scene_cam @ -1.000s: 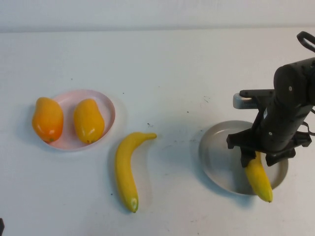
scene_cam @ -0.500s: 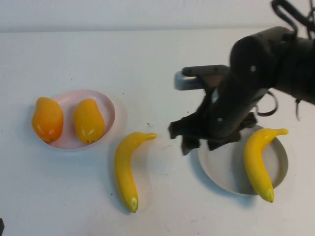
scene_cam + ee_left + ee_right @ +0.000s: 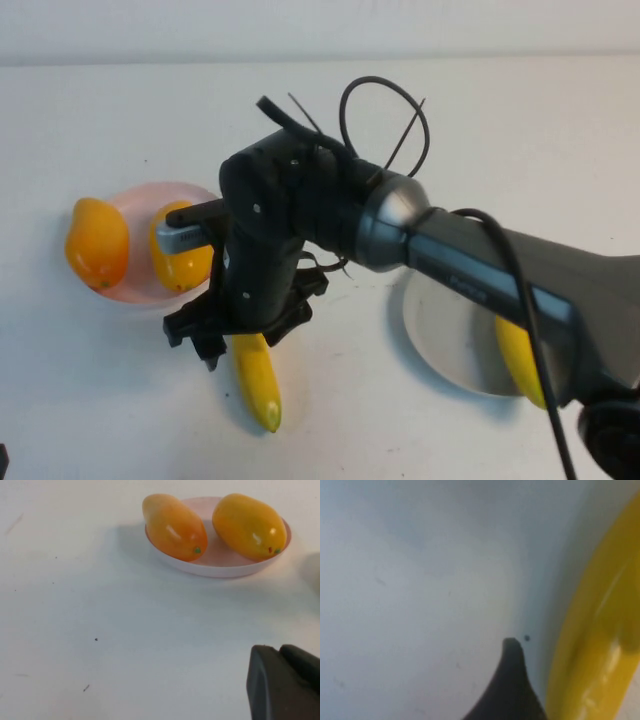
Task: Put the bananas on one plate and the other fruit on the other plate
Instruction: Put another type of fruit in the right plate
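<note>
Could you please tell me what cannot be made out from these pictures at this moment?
- Table banana: in the high view the right gripper hides its upper half.
- Plated banana: on the grey plate, mostly behind the right forearm.
- Right fingers: right wrist view shows one blurred dark tip; contact with the banana is unclear.
- Left gripper: left wrist view cuts it off at the corner.
</note>
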Controlling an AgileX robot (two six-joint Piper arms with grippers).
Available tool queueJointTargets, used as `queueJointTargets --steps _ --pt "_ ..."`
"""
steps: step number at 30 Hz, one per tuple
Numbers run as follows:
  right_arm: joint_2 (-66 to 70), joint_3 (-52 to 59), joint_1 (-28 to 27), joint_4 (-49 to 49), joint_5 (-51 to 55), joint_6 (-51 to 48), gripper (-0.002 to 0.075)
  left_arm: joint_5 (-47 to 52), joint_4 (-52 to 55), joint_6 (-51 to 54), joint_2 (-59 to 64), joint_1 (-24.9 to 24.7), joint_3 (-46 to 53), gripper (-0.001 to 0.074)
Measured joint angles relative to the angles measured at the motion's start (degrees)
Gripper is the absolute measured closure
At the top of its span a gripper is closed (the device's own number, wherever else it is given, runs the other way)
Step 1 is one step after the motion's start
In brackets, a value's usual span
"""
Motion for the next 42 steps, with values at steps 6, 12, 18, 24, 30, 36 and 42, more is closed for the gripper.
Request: queueJointTargets --steps 6,12,18,24,30,36,42 --pt "8.1 -9.1 0.0 -1.6 0.9 2.1 0.0215 0.0 0.0 0.0 0.0 0.0 0.0 0.0734" --pt "10.8 -10.2 0.0 -1.5 1.3 2.7 0.0215 0.0 0.0 0.0 0.0 0.0 0.0 0.0734" --pt "10.8 -10.2 -0.5 -1.6 1.3 2.7 0.0272 0.0 0.0 0.0 0.0 0.0 0.0 0.0734" --pt "10.7 -10.2 -0.7 -1.8 1.3 2.7 0.0426 0.0 0.0 0.0 0.0 0.0 0.0 0.0734" --pt "3.9 -8.1 -1.0 -3.4 1.4 1.3 0.0426 0.0 0.0 0.0 0.0 0.0 0.0 0.0734" --pt "-8.3 5.1 -4.5 -5.5 1.4 4.4 0.0426 0.0 0.0 0.0 0.0 0.0 0.0 0.0734" --pt "-16.4 21.7 -12.3 -6.0 -0.2 7.5 0.0426 0.0 0.0 0.0 0.0 0.0 0.0 0.0734"
